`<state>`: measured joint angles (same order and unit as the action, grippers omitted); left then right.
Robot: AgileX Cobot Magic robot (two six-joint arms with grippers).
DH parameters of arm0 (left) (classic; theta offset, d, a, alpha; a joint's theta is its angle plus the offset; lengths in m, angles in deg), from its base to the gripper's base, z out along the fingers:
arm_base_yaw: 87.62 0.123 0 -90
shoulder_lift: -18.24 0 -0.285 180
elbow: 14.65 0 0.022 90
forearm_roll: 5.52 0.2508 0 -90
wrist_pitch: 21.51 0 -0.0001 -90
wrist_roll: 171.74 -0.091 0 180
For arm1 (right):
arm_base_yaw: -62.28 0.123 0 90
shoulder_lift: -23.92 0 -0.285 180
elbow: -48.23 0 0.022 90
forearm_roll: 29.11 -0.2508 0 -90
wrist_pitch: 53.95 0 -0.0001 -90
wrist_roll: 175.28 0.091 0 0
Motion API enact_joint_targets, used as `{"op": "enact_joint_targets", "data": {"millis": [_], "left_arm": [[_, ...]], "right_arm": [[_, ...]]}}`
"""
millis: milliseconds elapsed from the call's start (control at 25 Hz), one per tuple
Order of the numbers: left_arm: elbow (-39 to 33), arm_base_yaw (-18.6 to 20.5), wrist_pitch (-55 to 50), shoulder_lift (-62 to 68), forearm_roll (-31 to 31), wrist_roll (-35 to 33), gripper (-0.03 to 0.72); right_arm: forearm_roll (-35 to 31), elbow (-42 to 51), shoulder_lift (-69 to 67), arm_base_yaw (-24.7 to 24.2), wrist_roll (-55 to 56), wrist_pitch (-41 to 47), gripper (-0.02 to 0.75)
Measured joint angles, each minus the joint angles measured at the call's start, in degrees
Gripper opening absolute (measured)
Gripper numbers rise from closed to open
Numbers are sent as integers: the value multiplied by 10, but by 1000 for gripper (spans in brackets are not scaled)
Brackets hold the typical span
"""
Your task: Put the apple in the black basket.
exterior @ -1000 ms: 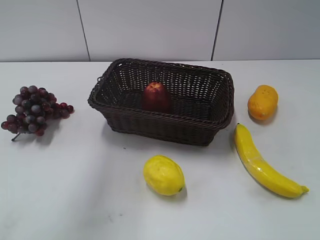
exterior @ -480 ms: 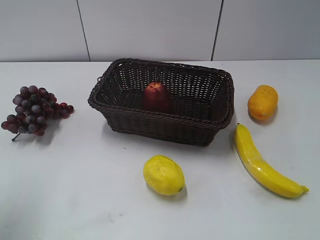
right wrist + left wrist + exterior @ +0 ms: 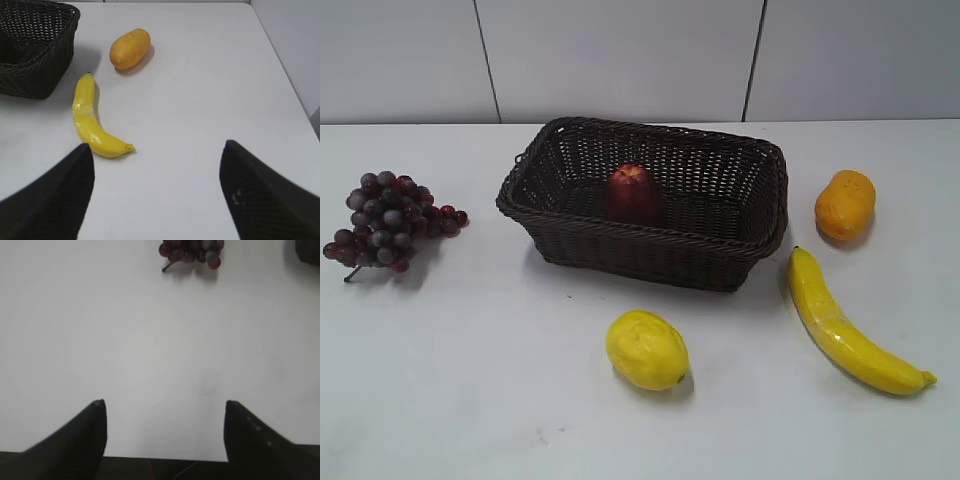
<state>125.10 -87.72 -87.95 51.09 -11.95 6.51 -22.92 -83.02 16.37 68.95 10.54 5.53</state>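
The dark red apple [image 3: 633, 194] sits inside the black basket [image 3: 740, 255] at the middle back of the table, left of the basket's centre. The basket's corner also shows in the right wrist view [image 3: 45, 75]. Neither gripper shows in the exterior view. My left gripper [image 3: 164, 407] is open and empty over bare table, well short of the grapes. My right gripper [image 3: 156, 150] is open and empty over bare table, right of the banana.
Purple-red grapes [image 3: 385, 220] lie at the left and also show in the left wrist view [image 3: 192, 250]. A lemon [image 3: 647, 350] lies in front of the basket. A banana [image 3: 845, 325] and an orange fruit [image 3: 845, 204] lie at the right, both also in the right wrist view: banana [image 3: 90, 120], orange fruit [image 3: 130, 48].
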Motion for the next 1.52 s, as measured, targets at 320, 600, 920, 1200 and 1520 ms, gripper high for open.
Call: {"op": "enact_joint_targets", "data": {"millis": [320, 600, 920, 1200, 1520], "left_arm": [[-42, 0, -14, -183, 12, 5, 544], [-75, 0, -5, -226, 25, 5, 544], [-96, 0, 37, -225, 29, -37, 544], [-96, 0, 41, -225, 29, -41, 544], [-96, 6, 42, -246, 29, -41, 544]], "right_arm": [[0, 0, 0, 0, 0, 0, 588], [0, 0, 0, 0, 0, 0, 588], [0, 0, 0, 0, 0, 0, 588], [0, 0, 0, 0, 0, 0, 588], [0, 0, 0, 0, 0, 0, 588]]}}
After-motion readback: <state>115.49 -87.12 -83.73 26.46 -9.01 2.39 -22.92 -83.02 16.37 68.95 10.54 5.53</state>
